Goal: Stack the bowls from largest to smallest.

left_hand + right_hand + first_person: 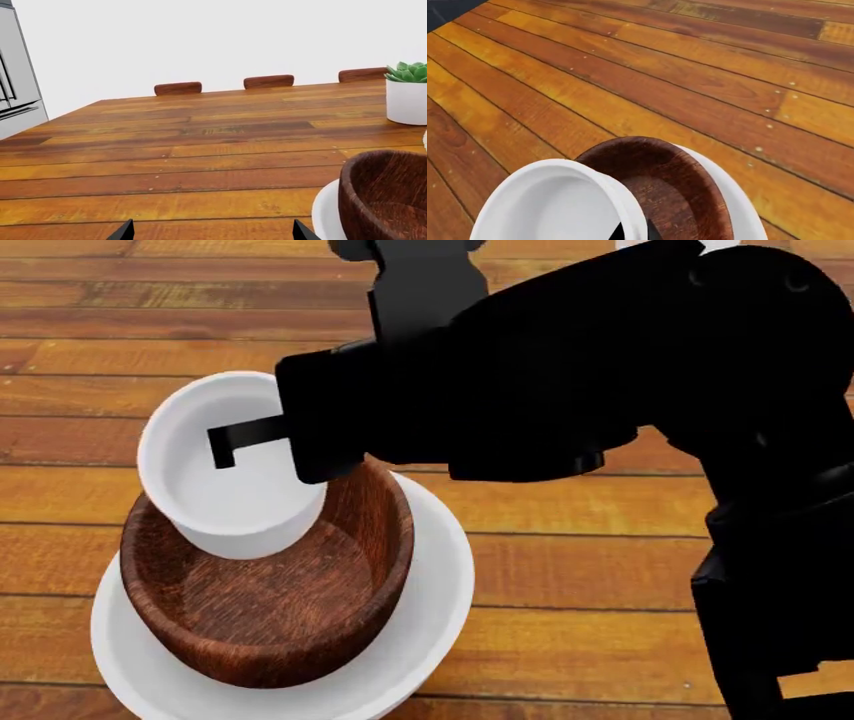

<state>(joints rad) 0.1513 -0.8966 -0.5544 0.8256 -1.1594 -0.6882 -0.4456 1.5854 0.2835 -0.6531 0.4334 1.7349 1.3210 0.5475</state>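
Note:
The wide white bowl (427, 625) rests on the wooden table with the dark-brown wood-grain bowl (267, 615) sitting inside it. My right gripper (274, 440) is shut on the rim of the small white bowl (220, 480). It holds that bowl tilted over the brown bowl's far-left rim, with one finger (230, 445) inside it. In the right wrist view the small white bowl (554, 205) has its rim pinched at the gripper (634, 232), beside the brown bowl (680, 190). My left gripper (213, 235) is open and holds nothing, to the left of the brown bowl (387, 195).
A white pot with a green succulent (407, 95) stands on the table (200, 150) beyond the stack. Three chair backs (268, 81) line the far edge. A grey fridge (13, 85) stands off the far left corner. My right arm (601, 370) hides much of the table.

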